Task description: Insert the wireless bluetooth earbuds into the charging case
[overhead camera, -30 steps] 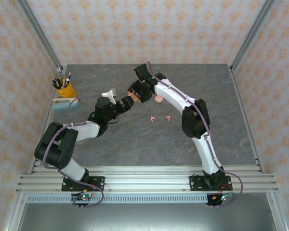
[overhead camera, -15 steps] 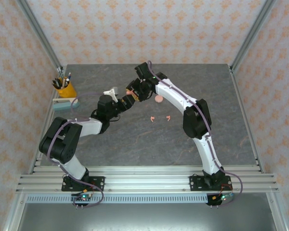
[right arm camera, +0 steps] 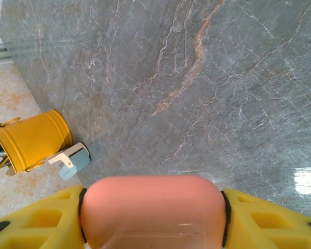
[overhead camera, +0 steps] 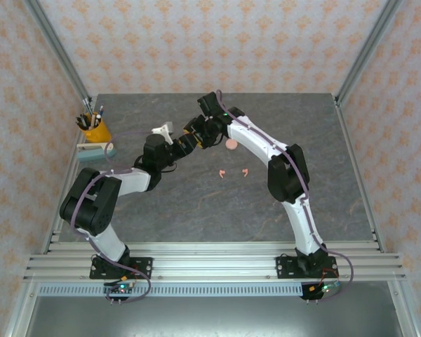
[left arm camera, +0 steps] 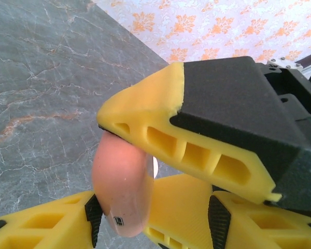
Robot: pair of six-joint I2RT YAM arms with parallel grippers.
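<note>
A pink charging case [right arm camera: 153, 207] sits crosswise between the two pads of my right gripper [right arm camera: 153, 223], which is shut on it above the table. In the left wrist view the same case [left arm camera: 119, 181] stands on end, pinched by the right gripper's yellow fingers [left arm camera: 160, 129]. My left gripper [left arm camera: 155, 228] reaches around it, one pad against the case's side, the other pad apart from it, jaws open. From above, the two grippers [overhead camera: 189, 137] meet at the table's back middle. Two tiny pink earbuds [overhead camera: 223, 173] [overhead camera: 245, 172] lie on the table. A second pink case [overhead camera: 231, 144] lies beside the right arm.
A yellow pen cup [overhead camera: 95, 130] stands at the back left, with a blue and white block [overhead camera: 95, 152] in front of it. Both also appear at the left of the right wrist view, the cup [right arm camera: 33, 140] and the block [right arm camera: 72, 160].
My left gripper has moved slightly toward the right gripper, and its jaws have narrowed around the held case. The right gripper has barely shifted.
</note>
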